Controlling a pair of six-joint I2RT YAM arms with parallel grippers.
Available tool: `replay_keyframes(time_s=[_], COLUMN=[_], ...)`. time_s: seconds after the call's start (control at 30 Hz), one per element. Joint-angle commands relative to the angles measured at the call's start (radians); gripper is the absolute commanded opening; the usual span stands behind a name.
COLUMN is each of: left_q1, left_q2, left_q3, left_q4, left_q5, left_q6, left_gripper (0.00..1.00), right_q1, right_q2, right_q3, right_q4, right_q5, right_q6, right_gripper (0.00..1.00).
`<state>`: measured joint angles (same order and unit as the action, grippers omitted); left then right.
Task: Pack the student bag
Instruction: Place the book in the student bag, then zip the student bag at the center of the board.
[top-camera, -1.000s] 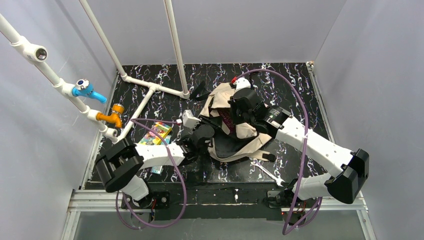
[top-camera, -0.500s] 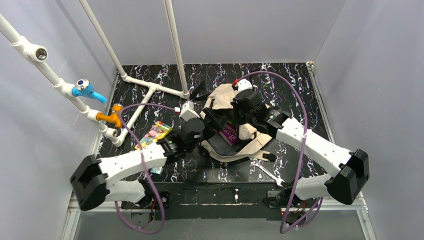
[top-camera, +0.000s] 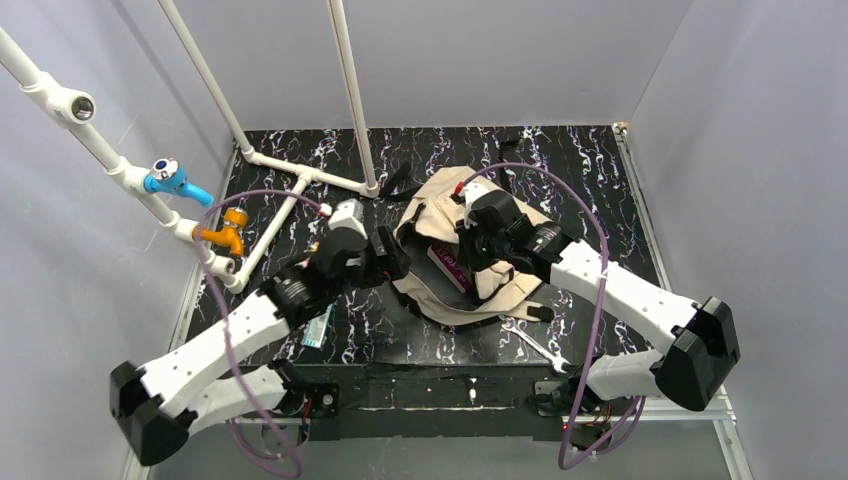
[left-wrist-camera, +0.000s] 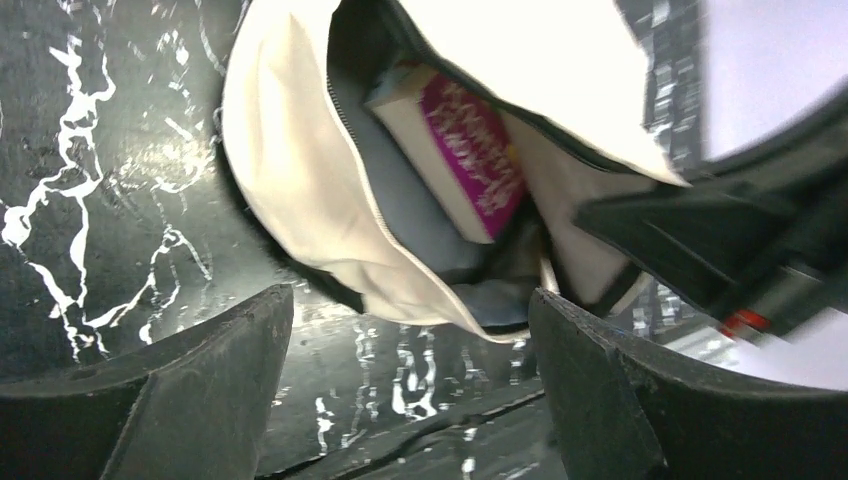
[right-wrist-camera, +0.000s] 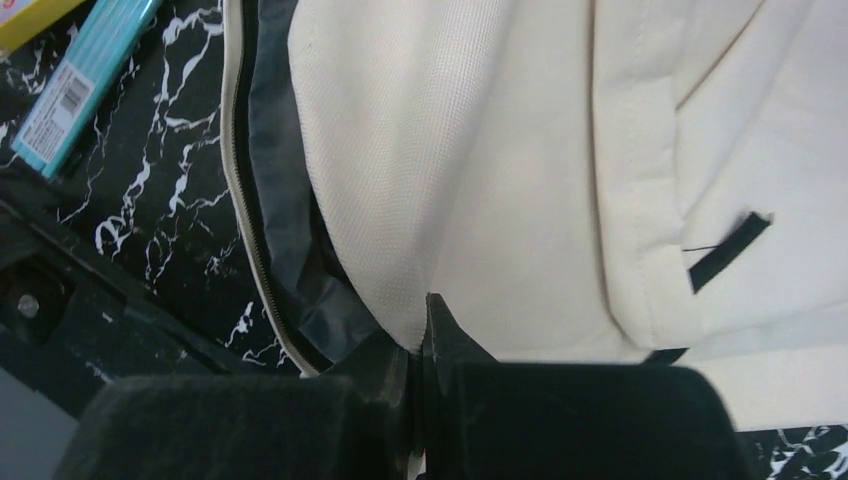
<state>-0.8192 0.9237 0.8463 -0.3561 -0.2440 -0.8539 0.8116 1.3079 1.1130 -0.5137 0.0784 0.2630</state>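
The student bag (top-camera: 500, 285) lies in the middle of the table, beige, with its mouth open toward the left. A book with a magenta cover (top-camera: 448, 266) sits inside the opening, and the left wrist view shows the book (left-wrist-camera: 470, 160) against the bag's grey lining. My left gripper (top-camera: 392, 255) is just left of the bag's mouth, open, with nothing between its fingers (left-wrist-camera: 600, 390). The table and the open bag with the book show beyond them. My right gripper (right-wrist-camera: 420, 325) is shut on the beige upper flap (right-wrist-camera: 480, 150) and holds it up.
A wrench (top-camera: 530, 340) lies on the table in front of the bag. A teal box (top-camera: 318, 327) lies beside my left arm, and the right wrist view shows it (right-wrist-camera: 85, 85) too. A white pipe frame (top-camera: 300, 180) with a blue valve (top-camera: 175, 180) and an orange valve (top-camera: 228, 232) stands at the left.
My left gripper has opened, let go of the book inside the bag and drawn back to the left. My right gripper has stayed shut on the flap.
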Motion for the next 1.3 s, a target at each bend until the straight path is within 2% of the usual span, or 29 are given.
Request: replay_keyframes(time_s=[0.0,0.03,0.13,0.27,0.3,0.47,0.53,0.67,0.77,0.9,0.97,1.03,1.1,1.2,1.27], left_q1=[0.023,0.037,0.098,0.145,0.151,0.156,0.158,0.158,0.158,0.158,0.16,0.16,0.16,0.161,0.161], left_q2=[0.159,0.187,0.244,0.265,0.266,0.279,0.275,0.26,0.223,0.155,0.122,0.07,0.019,-0.052,-0.088], left_q3=[0.015,0.012,-0.026,-0.084,-0.1,-0.154,-0.175,-0.191,-0.196,-0.197,-0.185,-0.181,-0.183,-0.17,-0.151], left_q4=[-0.001,0.016,0.114,0.225,0.257,0.333,0.381,0.39,0.348,0.218,0.125,0.068,0.019,-0.067,-0.12], left_q5=[0.026,0.026,0.086,0.131,0.153,0.232,0.268,0.289,0.28,0.223,0.19,0.184,0.17,0.159,0.162], left_q6=[0.08,0.078,0.037,0.016,0.02,0.048,0.051,0.055,0.066,0.08,0.079,0.089,0.09,0.117,0.142], left_gripper=[0.85,0.84,0.68,0.36,0.31,0.14,0.06,0.01,0.01,0.07,0.16,0.25,0.39,0.59,0.64], right_q1=[-0.003,-0.003,-0.003,-0.003,-0.003,-0.003,-0.003,-0.003,-0.004,-0.024,-0.038,-0.05,-0.052,-0.058,-0.061], right_q2=[-0.013,-0.011,0.001,0.013,0.013,0.024,0.051,0.139,0.251,0.382,0.414,0.441,0.473,0.53,0.549], right_q3=[-0.067,-0.08,-0.096,-0.086,-0.078,0.039,0.108,0.219,0.291,0.319,0.292,0.252,0.226,0.223,0.211], right_q4=[0.025,0.031,0.025,-0.005,-0.013,-0.058,-0.054,0.033,0.111,0.255,0.353,0.451,0.532,0.549,0.58], right_q5=[-0.13,-0.138,-0.181,-0.218,-0.231,-0.264,-0.258,-0.202,-0.119,-0.086,-0.091,-0.099,-0.097,-0.083,-0.082], right_q6=[0.06,0.073,0.096,0.097,0.095,0.099,0.116,0.184,0.272,0.425,0.517,0.599,0.646,0.683,0.702], right_gripper=[0.09,0.11,0.18,0.28,0.31,0.53,0.65,0.83,0.85,0.76,0.68,0.67,0.62,0.57,0.53])
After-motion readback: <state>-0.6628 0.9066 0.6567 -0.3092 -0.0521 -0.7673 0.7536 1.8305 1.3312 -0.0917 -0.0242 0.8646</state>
